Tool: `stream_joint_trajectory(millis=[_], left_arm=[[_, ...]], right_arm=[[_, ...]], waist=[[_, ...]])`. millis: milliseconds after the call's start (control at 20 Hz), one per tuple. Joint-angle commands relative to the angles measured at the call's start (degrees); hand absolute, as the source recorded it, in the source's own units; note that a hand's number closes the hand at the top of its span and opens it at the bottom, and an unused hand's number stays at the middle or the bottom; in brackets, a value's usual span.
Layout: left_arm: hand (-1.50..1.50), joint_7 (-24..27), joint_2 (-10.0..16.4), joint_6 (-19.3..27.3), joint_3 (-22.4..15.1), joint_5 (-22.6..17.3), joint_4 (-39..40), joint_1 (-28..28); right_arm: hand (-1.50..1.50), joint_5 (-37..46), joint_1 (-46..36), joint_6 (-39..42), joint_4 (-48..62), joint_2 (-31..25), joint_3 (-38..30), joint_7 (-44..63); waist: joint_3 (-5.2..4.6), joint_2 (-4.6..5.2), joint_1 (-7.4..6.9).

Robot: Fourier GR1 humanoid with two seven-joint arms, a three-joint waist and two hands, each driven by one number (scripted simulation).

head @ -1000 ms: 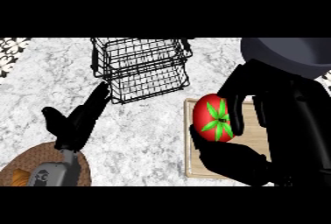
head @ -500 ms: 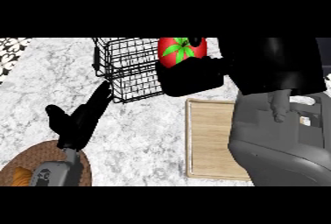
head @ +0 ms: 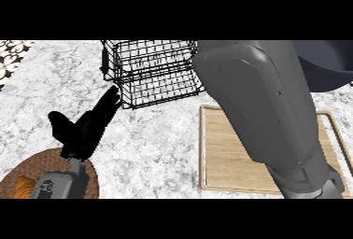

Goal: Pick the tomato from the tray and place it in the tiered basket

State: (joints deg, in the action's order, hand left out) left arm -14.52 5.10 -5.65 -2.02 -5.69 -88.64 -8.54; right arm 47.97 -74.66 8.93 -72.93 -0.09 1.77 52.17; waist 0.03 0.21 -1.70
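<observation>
The black wire tiered basket [head: 155, 72] stands at the back of the counter, its right side hidden behind my right forearm [head: 265, 107]. That grey forearm rises from the lower right across the wooden tray [head: 228, 154] to the picture's top. Neither the right hand nor the tomato shows anywhere. The visible part of the tray is bare. My left hand [head: 86, 126] rests open to the left of the basket, fingers pointing up toward its lower corner without touching it.
A round brown woven mat [head: 21, 175] lies at the lower left under my left forearm. A dark rounded vessel [head: 331, 65] sits at the back right. A black-and-white patterned edge [head: 14, 46] shows at the top left. The counter is grey marble.
My right hand carried the tomato up from over the tray to the basket's right side, then out of sight. The forearm now covers that side. The left hand stayed put.
</observation>
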Motion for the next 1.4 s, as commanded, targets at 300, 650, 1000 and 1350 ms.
stream_joint_trajectory(millis=[300,650,1000,1350], left_arm=[[0.0,-0.5,-1.0,-0.4,-0.8,0.5,2.4,-2.0],[0.0,-0.2,-2.0,0.3,-2.4,2.1,2.3,-3.6],[0.0,-0.1,-3.7,-0.2,-5.0,3.0,2.8,-4.1],[0.0,-0.9,-0.8,-2.0,-0.8,0.5,4.9,-6.3]], right_arm=[[1.5,-6.8,-6.3,-21.2,28.0,0.1,2.3,-11.5],[1.5,-20.9,-5.2,-32.7,33.2,0.1,-2.9,-20.3],[-1.5,-31.6,-7.4,-35.9,41.2,0.1,0.6,-34.1],[-1.5,-35.2,-13.2,-46.5,45.1,0.1,3.6,-38.9]], waist=[[-0.14,0.63,-1.31],[-0.1,1.48,-3.87],[-0.16,1.73,-6.17],[-0.24,1.38,-5.55]])
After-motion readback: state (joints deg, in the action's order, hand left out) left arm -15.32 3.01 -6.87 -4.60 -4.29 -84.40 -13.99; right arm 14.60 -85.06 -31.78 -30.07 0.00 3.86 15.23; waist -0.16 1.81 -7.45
